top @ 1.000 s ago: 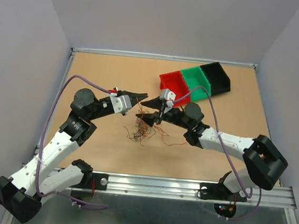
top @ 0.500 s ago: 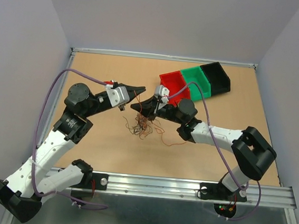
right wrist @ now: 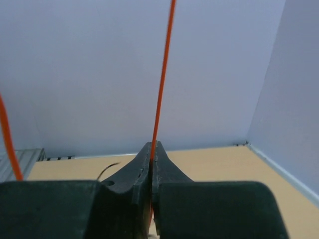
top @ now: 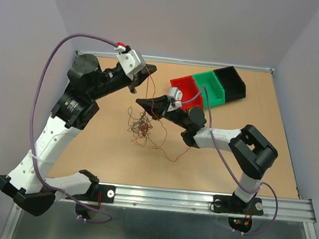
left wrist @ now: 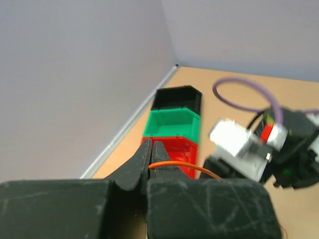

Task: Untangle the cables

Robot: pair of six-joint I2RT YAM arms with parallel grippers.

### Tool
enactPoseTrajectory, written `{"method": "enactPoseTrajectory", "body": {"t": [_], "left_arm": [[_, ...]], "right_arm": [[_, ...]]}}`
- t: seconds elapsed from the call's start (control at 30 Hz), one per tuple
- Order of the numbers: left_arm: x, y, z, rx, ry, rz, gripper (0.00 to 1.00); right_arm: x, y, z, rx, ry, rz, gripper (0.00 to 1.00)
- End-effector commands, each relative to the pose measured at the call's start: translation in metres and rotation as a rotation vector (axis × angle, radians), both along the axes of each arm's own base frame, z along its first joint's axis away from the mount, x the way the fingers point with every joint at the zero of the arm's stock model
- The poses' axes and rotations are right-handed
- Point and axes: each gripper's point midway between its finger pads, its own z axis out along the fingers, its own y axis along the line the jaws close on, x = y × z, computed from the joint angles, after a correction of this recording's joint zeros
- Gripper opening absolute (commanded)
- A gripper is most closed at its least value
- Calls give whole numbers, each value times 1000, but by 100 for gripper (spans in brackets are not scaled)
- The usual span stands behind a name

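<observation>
Step in hand: drawing 1 orange strand (right wrist: pixel 161 74) out of the knot, judging by 2 pinches with a taut line between them
Left fingers (top: pixel 148 69): pressed together on the orange strand, raised high over the far-middle part of the desk (top: pixel 100 148); in the left wrist view the strand curves out sideways from the tips
Right fingers (top: pixel 144 102): pressed together on the orange strand, which runs straight up from the tips in the right wrist view; probably the same strand the left holds, though the top view is too fine to confirm
Cables (top: pixel 142 126): a loose clump between the 2 arms, just below the right fingers, with 1 tail trailing toward the near right; whether the clump rests on the desk or partly hangs cannot be told
Texture: hair-fine, curly, springy wires, mostly red-orange with darker ones mixed in; matte brown desk
Bins: red bin (top: pixel 186 88), green bin (top: pixel 210 85), black bin (top: pixel 231 81), rigid plastic, side by side at the far right, well apart from the clump
Next move calls for: a slow, steady widening of the 2 pinches so the strand slides free without dragging the clump along
</observation>
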Motion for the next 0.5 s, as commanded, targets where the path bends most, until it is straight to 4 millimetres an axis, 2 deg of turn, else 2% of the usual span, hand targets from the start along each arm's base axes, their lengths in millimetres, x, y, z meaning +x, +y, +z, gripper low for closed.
{"method": "enactPoseTrajectory", "body": {"t": [0.0, 0.03, 0.1, 0.13, 0.17, 0.23, 0.37, 0.43, 0.47], "left_arm": [[-70, 50, 185, -333, -514, 46, 0], [-71, 52, 188, -341, -515, 52, 0], [-71, 55, 191, -352, -517, 67, 0], [-72, 56, 194, -357, -523, 70, 0], [-72, 58, 195, -361, -524, 79, 0], [-74, 61, 199, -370, -532, 86, 0], [-73, 74, 212, -402, -557, 151, 0], [-70, 78, 216, -411, -559, 181, 0], [-67, 76, 212, -401, -554, 184, 0]], "right_arm": [[6, 16, -149, -305, 297, 42, 4], [6, 16, -153, -305, 301, 42, 6], [7, 16, -163, -310, 317, 39, 16], [7, 17, -165, -309, 318, 40, 17], [7, 17, -170, -313, 333, 37, 14], [10, 16, -175, -315, 343, 23, 0], [10, 12, -193, -338, 364, 4, 0], [9, 8, -197, -334, 368, -9, 6], [7, 5, -199, -328, 371, -13, 13]]}}
